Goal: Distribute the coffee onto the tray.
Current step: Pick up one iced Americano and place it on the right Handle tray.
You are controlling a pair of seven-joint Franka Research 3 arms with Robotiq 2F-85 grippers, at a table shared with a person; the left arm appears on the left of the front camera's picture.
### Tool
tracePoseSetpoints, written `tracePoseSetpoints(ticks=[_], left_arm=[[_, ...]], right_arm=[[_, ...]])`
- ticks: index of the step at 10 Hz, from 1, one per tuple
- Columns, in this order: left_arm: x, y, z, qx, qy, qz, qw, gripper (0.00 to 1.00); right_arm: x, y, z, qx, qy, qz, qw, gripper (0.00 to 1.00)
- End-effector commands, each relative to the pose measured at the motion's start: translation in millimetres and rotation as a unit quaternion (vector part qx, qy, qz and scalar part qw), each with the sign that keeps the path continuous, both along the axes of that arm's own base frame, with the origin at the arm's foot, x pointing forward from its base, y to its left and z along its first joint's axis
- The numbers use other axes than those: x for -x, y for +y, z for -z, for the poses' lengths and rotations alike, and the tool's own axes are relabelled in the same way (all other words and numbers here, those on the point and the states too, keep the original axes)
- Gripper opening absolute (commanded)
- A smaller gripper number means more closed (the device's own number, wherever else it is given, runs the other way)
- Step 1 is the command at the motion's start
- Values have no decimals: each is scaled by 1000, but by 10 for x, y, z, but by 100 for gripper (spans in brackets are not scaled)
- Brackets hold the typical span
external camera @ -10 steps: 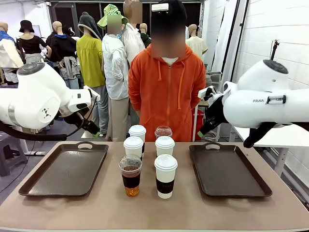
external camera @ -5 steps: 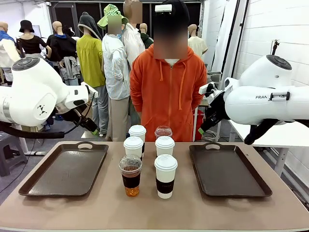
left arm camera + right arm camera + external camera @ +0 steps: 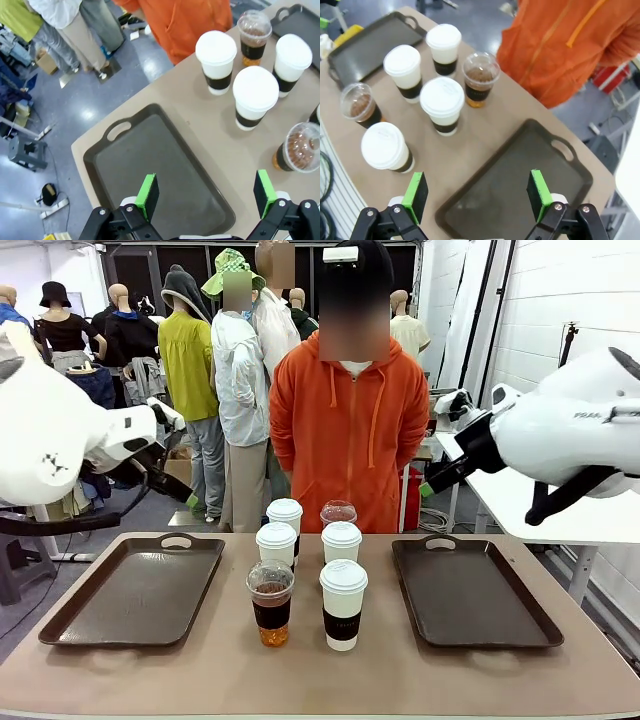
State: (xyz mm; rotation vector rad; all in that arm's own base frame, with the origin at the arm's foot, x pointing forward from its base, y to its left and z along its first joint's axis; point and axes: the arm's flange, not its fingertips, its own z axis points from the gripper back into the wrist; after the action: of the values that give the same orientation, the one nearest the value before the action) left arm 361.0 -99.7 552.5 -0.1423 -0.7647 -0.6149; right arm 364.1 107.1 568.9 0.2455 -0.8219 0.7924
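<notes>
Coffee (image 3: pixel 341 542): six cups stand upright in a block, two wide and three deep, at the middle of the counter (image 3: pixel 320 675), resting directly on its top. Four are white paper cups (image 3: pixel 343 605) with white lids and black sleeves. Two are clear domed cups (image 3: pixel 271 602) of amber-brown drink, one at the block's left corner nearest the counter's front edge, the other at the opposite corner toward its far edge.

Left tray (image 3: pixel 135 590) lies flat at the counter's left end, right tray (image 3: pixel 470 595) at its right end.

Left claw (image 3: pixel 206 192): fingers spread wide, gripping nothing, raised above the counter's left end over the left tray.

Right claw (image 3: pixel 476 195): likewise spread and unloaded, raised above the counter's right end over the right tray.

Person (image 3: pixel 345 430) in an orange hoodie stands at the counter's far edge.
</notes>
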Motion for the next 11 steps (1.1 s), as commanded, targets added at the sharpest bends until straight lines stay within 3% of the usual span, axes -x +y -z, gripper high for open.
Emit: tracePoseSetpoints(ticks=[1, 5, 11], left_arm=[[106, 172, 132, 35, -14, 44, 998, 100], [104, 299, 127, 63, -28, 105, 992, 100], [191, 197, -66, 23, -43, 93, 994, 100]], right_arm=[[-29, -121, 96, -50, 3, -72, 996, 100], [-111, -207, 106, -67, 2, -106, 992, 100], [-157, -168, 153, -46, 11, -98, 994, 100]])
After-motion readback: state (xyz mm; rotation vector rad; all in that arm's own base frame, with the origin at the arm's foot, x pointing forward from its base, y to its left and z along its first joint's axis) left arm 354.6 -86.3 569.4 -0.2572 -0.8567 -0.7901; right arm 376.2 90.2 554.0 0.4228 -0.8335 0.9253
